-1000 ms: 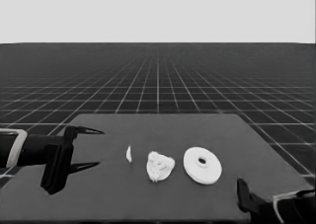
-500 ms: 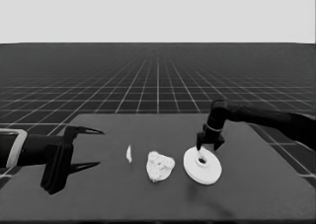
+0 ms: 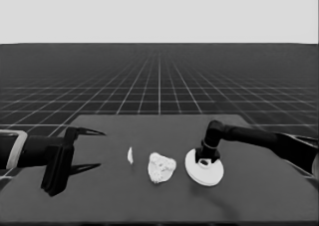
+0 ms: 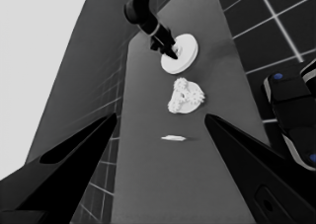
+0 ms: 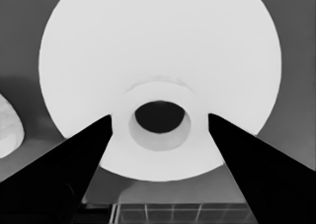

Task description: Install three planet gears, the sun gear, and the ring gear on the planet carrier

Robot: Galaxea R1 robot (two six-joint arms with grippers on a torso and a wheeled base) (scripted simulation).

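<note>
— Two fingers of my right gripper [image 5: 158, 128] straddle the raised hub of the larger round part [image 3: 204, 168], spread, not yet gripping.

— And the gears?

— Clustered on the smaller round part [image 3: 161, 167], just beside it. Only capping seems left. My left gripper [image 3: 89, 148] waits open, holding nothing, near a thin white piece [image 3: 130, 155].

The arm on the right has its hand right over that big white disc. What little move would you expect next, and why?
Probably closing the fingers on the raised hub. The right hand sits over the larger round part, its open fingers either side of the hub around the hole. The cluster of gears on the smaller round part lies beside it, uncovered, so lifting the disc there looks likely. The left hand waits at the table's left end.
</note>
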